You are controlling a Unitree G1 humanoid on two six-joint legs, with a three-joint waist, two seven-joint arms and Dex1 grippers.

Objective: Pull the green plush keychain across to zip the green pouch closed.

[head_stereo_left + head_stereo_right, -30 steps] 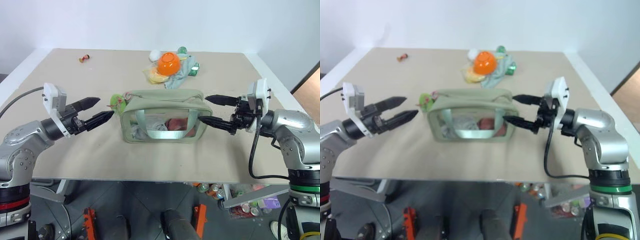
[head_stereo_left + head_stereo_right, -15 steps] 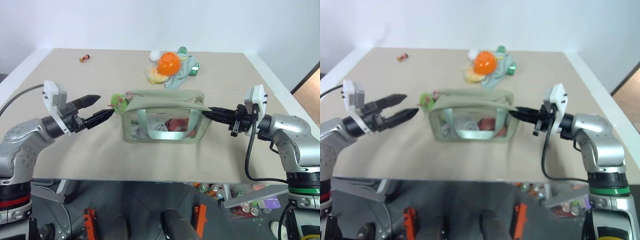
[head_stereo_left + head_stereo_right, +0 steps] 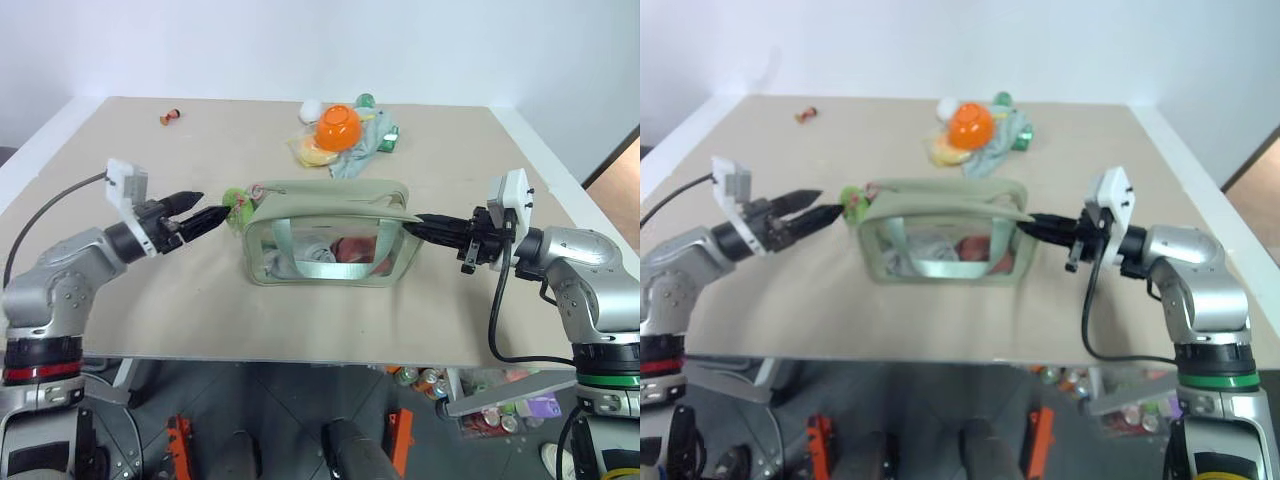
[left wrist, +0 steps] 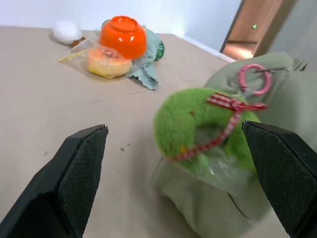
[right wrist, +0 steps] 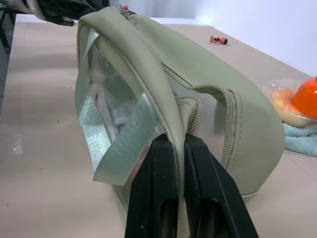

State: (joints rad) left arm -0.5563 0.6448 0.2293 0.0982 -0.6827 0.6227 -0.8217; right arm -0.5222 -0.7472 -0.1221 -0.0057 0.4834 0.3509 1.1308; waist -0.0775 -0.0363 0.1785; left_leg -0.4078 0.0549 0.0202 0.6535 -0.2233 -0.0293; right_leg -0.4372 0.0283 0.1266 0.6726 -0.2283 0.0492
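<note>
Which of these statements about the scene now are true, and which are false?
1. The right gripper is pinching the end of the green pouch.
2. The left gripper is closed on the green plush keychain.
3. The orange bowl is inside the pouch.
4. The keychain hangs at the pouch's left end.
1. True: the right gripper is shut on the green pouch.
2. False: the left gripper is open, with the green plush keychain just ahead of its fingertips.
3. False: the orange bowl sits on the table behind the pouch.
4. True.
</note>
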